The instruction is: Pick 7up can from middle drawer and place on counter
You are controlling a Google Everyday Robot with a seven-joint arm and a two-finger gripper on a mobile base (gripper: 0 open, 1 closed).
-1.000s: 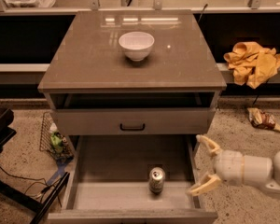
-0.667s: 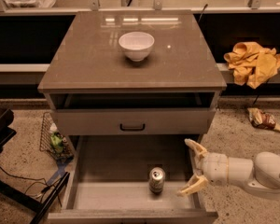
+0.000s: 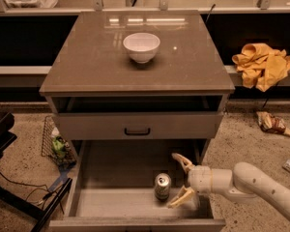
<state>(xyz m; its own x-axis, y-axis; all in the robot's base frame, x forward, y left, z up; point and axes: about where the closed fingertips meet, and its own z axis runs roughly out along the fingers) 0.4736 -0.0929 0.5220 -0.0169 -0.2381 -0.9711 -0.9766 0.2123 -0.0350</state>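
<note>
Cabinet seen from the front and above. The counter (image 3: 87,64), a glossy grey-brown slab, forms the top of the cabinet and carries light reflections near its back edge. Below it, the middle drawer (image 3: 116,170) is pulled well out towards the viewer, its pale floor and low side walls exposed. Above the drawer sits a closed drawer front (image 3: 87,125) with a small black handle (image 3: 137,131).

The robot arm (image 3: 253,183), pale and rounded, enters from the lower right and reaches over the drawer's right wall. A crumpled yellow cloth (image 3: 263,64) lies to the right of the cabinet, and a wire basket (image 3: 53,141) stands on the speckled floor (image 3: 246,139) at the left. A white bowl (image 3: 141,46) stands upright on the counter, towards the back and near the middle.

The gripper (image 3: 180,180) is inside the drawer with its two fingers spread wide, one pointing up and back, the other down and forward, and it holds nothing.

The 7up can (image 3: 162,186) stands upright on the drawer floor, right of centre and near the front, just to the left of the spread fingers. Whether the lower finger touches it cannot be told.

A snack wrapper (image 3: 272,123) lies on the floor at the far right.
</note>
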